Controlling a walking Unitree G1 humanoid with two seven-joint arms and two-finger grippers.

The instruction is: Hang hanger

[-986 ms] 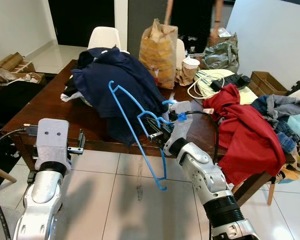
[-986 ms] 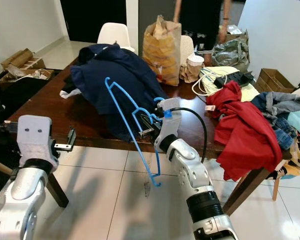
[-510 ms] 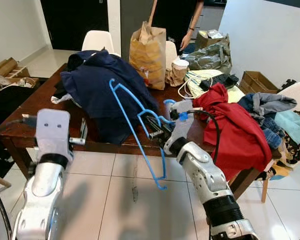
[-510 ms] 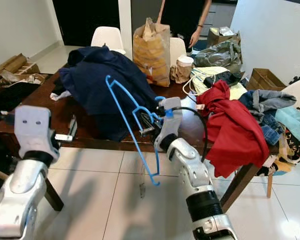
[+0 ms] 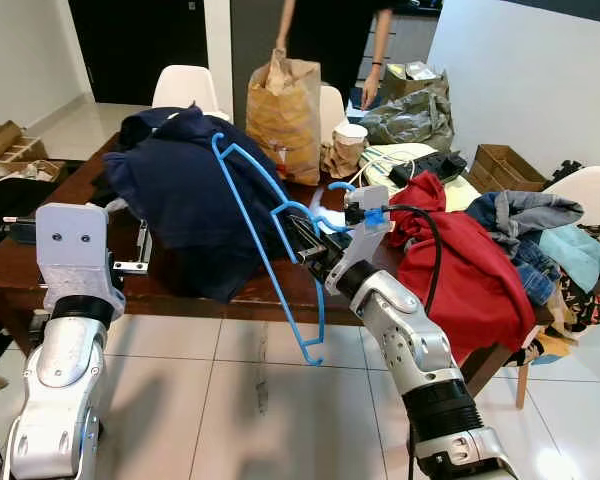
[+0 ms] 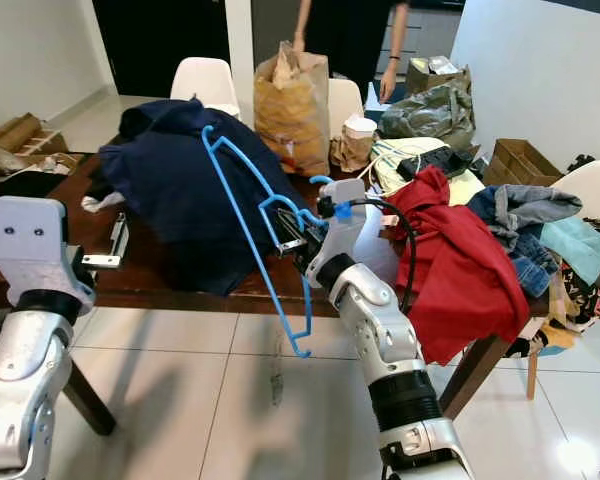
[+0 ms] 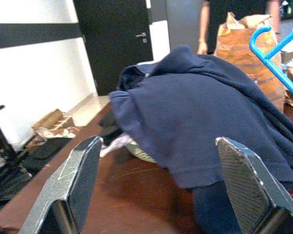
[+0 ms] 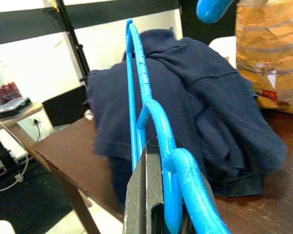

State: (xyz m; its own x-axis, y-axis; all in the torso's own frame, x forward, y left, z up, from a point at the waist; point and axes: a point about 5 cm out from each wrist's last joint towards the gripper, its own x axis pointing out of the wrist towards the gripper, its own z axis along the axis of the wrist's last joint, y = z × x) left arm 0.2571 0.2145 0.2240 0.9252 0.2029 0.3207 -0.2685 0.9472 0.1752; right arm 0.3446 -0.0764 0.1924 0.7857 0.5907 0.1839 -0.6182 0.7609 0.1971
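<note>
Left eye view: the camera has swung since a second ago, so the wooden table (image 5: 195, 295) now sits lower and closer, while the right gripper (image 5: 305, 243) still clamps the blue hanger (image 5: 263, 225) near its neck, fingers closed tight on the plastic. The hanger stands tilted above the table's near edge, its long bar running up over the dark blue clothes (image 5: 185, 190) heaped on the table and its lower end hanging past the edge toward the tiled floor (image 5: 230, 400). A brown paper bag (image 5: 282, 118) stands full and crumpled at the table's far side, beside a paper cup (image 5: 348, 140). A red garment (image 5: 460, 270) drapes off the table's right end. The left gripper (image 7: 156, 185) hovers at the table's left edge with its fingers spread wide, holding nothing. A person (image 5: 335, 40) stands behind the table.
</note>
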